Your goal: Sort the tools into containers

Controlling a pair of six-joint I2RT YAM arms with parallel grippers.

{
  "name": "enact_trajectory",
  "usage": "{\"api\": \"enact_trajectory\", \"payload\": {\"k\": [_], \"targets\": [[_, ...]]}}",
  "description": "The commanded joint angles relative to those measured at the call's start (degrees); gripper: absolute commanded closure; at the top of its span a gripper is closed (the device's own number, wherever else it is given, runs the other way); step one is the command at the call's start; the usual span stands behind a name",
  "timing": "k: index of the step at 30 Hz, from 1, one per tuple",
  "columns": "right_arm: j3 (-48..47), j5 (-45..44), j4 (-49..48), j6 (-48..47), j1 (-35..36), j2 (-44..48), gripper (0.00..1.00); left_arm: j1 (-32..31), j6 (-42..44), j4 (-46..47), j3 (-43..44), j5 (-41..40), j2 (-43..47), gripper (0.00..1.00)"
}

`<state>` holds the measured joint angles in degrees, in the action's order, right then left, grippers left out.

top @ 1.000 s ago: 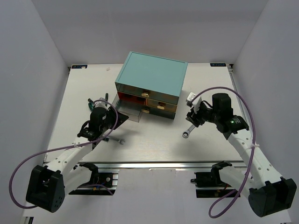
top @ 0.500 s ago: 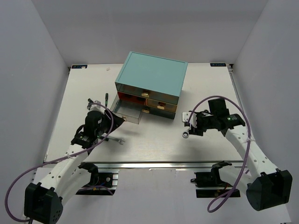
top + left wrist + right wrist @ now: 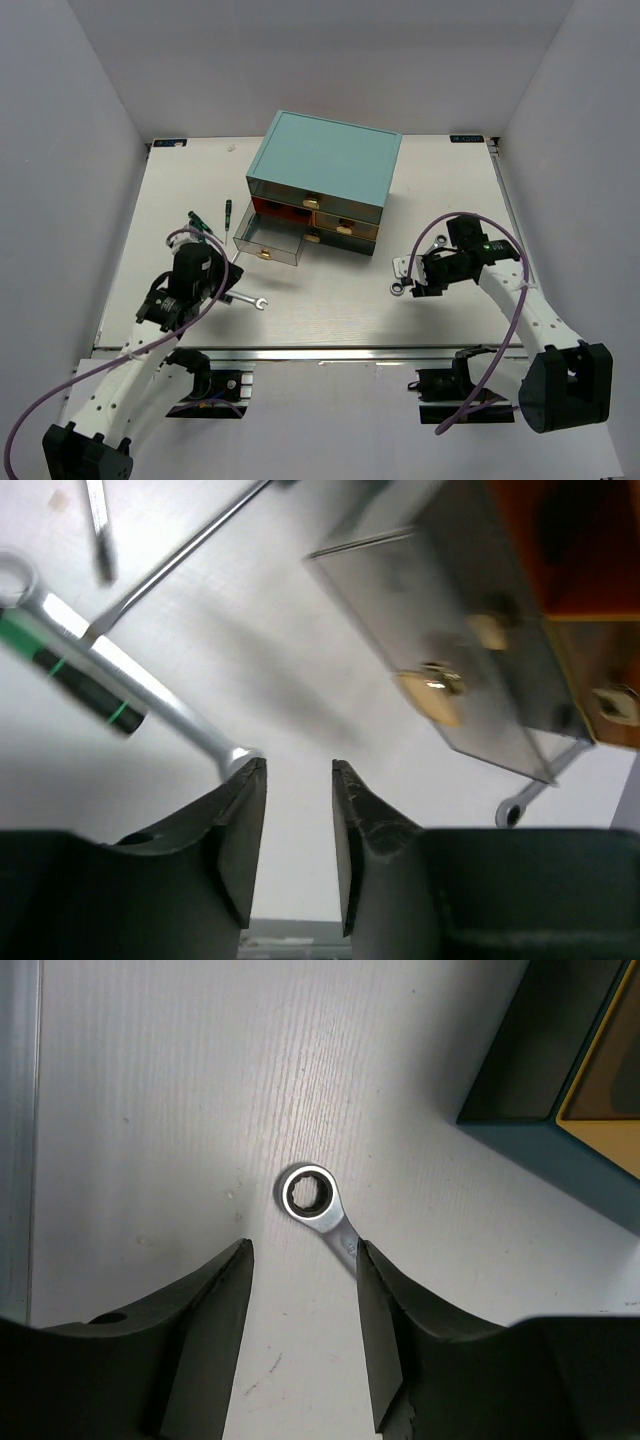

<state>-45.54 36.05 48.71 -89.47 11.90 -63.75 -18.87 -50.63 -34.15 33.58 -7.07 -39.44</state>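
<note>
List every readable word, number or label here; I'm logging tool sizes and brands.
No text can be read in any view.
Too small to read: the left dark sticker on the far edge of the table.
Too small to read: the right dark sticker on that edge.
No legible marking: the ring-end wrench.

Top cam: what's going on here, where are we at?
Each arm is down at a wrench. The left gripper is open, with the end of one silver wrench at its fingertip. The right gripper is open over the other wrench, whose ring end lies just ahead of its fingertips. Neither is gripped yet. The teal chest has one drawer pulled out, and green screwdrivers lie to its left.
</note>
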Motion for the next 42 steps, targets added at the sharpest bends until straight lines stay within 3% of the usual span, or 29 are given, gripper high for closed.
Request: {"api": "enact_trajectory", "payload": {"k": [1, 5, 9, 15, 23, 34, 42], "targets": [[-1.9, 4.5, 1.4, -0.3, -0.2, 1.6, 0.48, 0.2, -7.7, -9.5, 1.0, -3.7, -2.2, 0.55], [-1.6, 6.8, -1.0, 5.8, -0.2, 3.2, 0.44, 0.2, -13.2, -8.1, -0.7, -3.0, -5.9, 0.41], [-1.6, 7.9, -1.5, 9.5, -0.3, 4.6, 0.44, 0.5, -16.0, -7.8, 0.3, -6.2, -14.1, 0.37], [0.2, 8.1, -4.3, 13.8, -0.3, 6.9, 0.44, 4.9, -16.8, -7.2, 1.6, -6.0, -23.1, 0.39], [2.1, 8.0, -5.8, 15.6, -0.2, 8.4, 0.44, 9.3, -15.3, -5.8, 1.0, -7.0, -25.5, 0.39], [1.8, 8.1, -6.5, 16.4, -0.2, 8.4, 0.44, 13.2, -12.7, -2.8, 1.7, -6.9, -32.6, 0.48], [1.9, 8.3, -7.3, 17.8, -0.2, 9.2, 0.44, 13.4, -12.0, -7.9, 1.2, -6.0, -33.1, 0.68]]}}
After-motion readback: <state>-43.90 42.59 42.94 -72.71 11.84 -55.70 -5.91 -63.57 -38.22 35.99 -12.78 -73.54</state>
